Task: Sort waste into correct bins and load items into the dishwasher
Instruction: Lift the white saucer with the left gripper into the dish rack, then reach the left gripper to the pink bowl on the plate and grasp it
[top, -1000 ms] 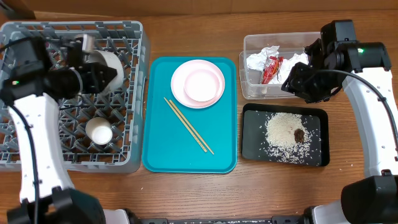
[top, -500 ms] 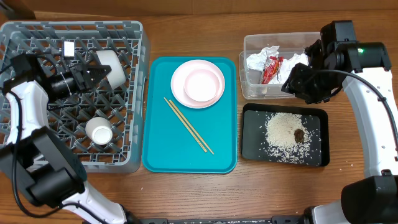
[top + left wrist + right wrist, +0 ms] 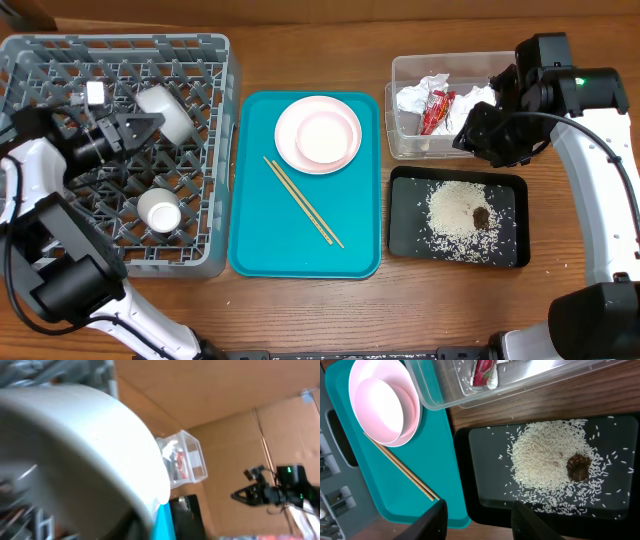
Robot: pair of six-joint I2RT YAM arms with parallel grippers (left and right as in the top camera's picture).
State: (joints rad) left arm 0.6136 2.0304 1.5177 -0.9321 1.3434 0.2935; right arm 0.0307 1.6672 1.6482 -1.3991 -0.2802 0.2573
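The white bowl (image 3: 168, 110) lies on its side in the grey dish rack (image 3: 205, 55). My left gripper (image 3: 140, 127) is open just left of it, fingertips at its rim; the bowl (image 3: 75, 450) fills the left wrist view, blurred. A white cup (image 3: 160, 211) stands in the rack. The pinkish bowl (image 3: 326, 135) sits on the white plate (image 3: 290, 140), with the chopsticks (image 3: 303, 200) beside them. My right gripper (image 3: 488, 135) is open and empty above the edge of the clear tub, next to the black tray (image 3: 405, 235).
The clear tub (image 3: 400, 130) holds white napkins (image 3: 423, 95) and the red wrapper (image 3: 437, 110). Rice (image 3: 458, 207) and a brown scrap (image 3: 482, 217) lie in the black tray. The plate and chopsticks rest on a teal tray (image 3: 260, 240) between rack and bins.
My left gripper has drawn back to the left, off the white bowl, which stays on its side in the rack. The right arm has not moved.
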